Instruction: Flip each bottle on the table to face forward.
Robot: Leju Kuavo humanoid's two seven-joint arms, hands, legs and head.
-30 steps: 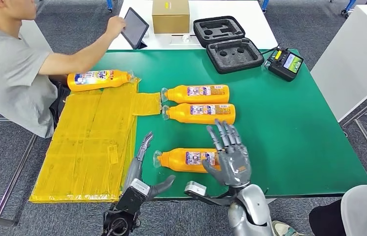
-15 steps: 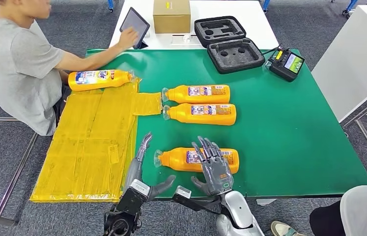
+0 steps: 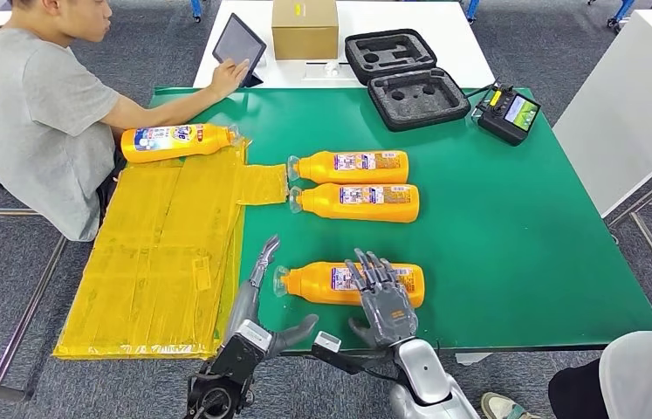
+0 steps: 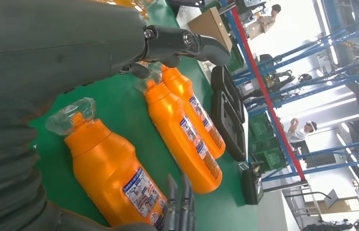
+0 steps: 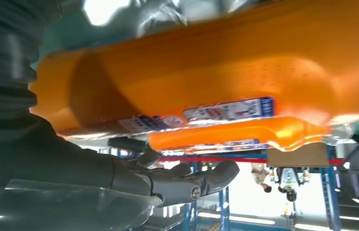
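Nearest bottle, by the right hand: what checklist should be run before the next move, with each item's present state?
1. Right hand is over the nearest bottle, fingers laid across its label end: ok.
2. Grip closed on the bottle: no; the fingers are spread.
3. Left hand free, beside the clear cap: ok.
4. Room to roll the bottle: ok; green table lies bare between it and the two middle bottles.
5. Person's hand out of the way, at the tablet: ok.
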